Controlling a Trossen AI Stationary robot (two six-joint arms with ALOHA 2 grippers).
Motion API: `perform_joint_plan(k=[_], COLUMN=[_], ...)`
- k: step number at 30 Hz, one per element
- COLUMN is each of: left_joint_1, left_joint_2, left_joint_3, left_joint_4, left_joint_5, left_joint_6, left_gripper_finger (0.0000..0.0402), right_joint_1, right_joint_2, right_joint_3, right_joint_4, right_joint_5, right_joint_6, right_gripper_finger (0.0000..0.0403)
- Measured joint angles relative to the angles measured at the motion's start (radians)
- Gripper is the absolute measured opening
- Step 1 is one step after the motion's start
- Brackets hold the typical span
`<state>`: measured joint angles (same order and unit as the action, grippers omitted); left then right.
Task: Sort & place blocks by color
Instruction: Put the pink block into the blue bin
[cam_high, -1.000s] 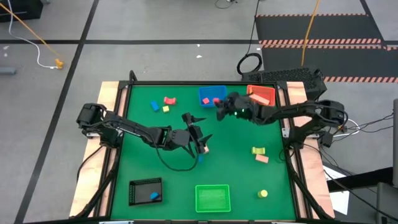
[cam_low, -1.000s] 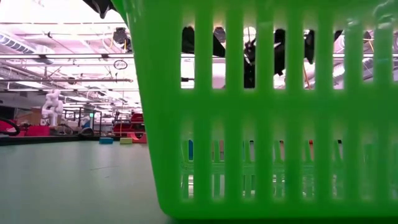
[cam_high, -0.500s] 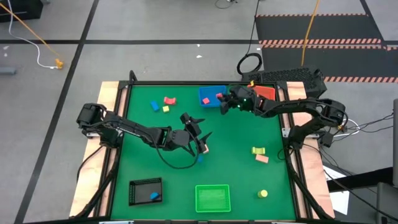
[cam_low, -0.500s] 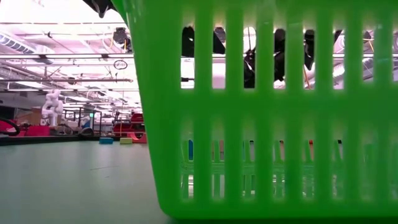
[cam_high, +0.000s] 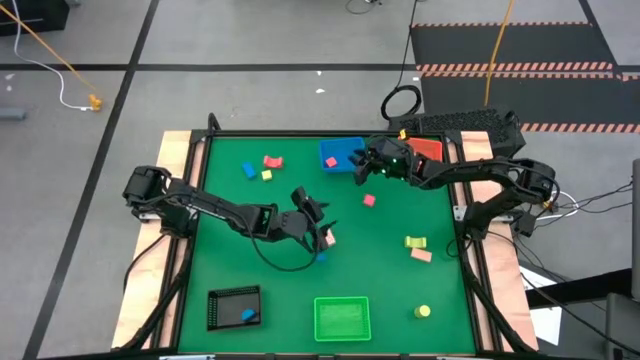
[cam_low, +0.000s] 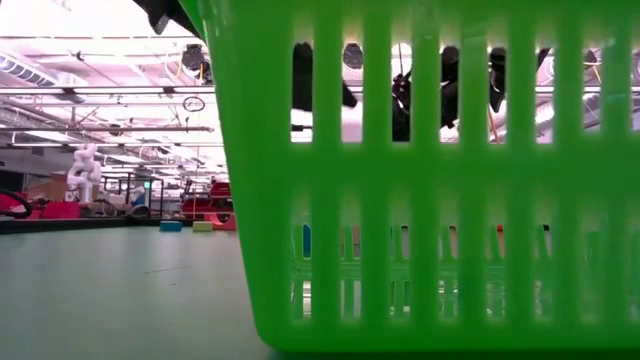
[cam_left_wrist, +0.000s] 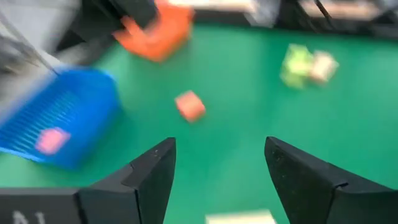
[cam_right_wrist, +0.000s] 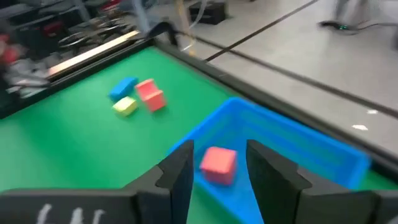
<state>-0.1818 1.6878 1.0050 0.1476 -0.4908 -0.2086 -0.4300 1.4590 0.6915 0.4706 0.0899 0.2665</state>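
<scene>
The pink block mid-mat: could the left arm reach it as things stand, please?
Probably yes: the pink block lies just ahead of the left gripper, whose jaws are open, with nothing between them.

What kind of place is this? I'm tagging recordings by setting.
Likely a robotics lab or workshop: a green table on a concrete floor with taped lines, cables trailing, and more benches and equipment in the big hall behind.
</scene>
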Motion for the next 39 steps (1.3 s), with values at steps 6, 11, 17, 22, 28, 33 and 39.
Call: perform_joint_plan(k=[6, 11, 17, 22, 28, 33, 39], left_joint_1=[-0.005, -0.017, -0.023, -0.023, -0.023, -0.020, -0.020], left_joint_2=[0.000, 0.000, 0.000, 0.000, 0.000, 0.000, 0.000], left_joint_3=[0.000, 0.000, 0.000, 0.000, 0.000, 0.000, 0.000], left_joint_4=[-0.220, -0.309, -0.302, -0.302, -0.302, -0.300, -0.300], left_joint_5=[0.119, 0.121, 0.121, 0.120, 0.120, 0.119, 0.114], left_joint_6=[-0.145, -0.215, -0.217, -0.231, -0.232, -0.218, -0.219], left_gripper_finger=[0.0234, 0.0226, 0.0224, 0.0225, 0.0225, 0.0225, 0.0225], right_joint_1=[0.104, 0.208, 0.272, 0.276, 0.291, 0.320, 0.329], right_joint_2=[0.000, 0.000, 0.000, 0.000, 0.000, 0.000, -0.002], right_joint_3=[0.001, 0.000, -0.005, -0.062, -0.140, -0.182, -0.212], right_joint_4=[-0.177, -0.421, -0.461, -0.466, -0.458, -0.384, -0.381], right_joint_5=[-0.030, 0.141, 0.223, 0.280, 0.274, 0.272, 0.284], right_joint_6=[-0.032, -0.035, 0.141, 0.266, 0.377, 0.377, 0.375], right_gripper_finger=[0.0168, 0.0187, 0.0226, 0.0264, 0.0280, 0.0270, 0.0235])
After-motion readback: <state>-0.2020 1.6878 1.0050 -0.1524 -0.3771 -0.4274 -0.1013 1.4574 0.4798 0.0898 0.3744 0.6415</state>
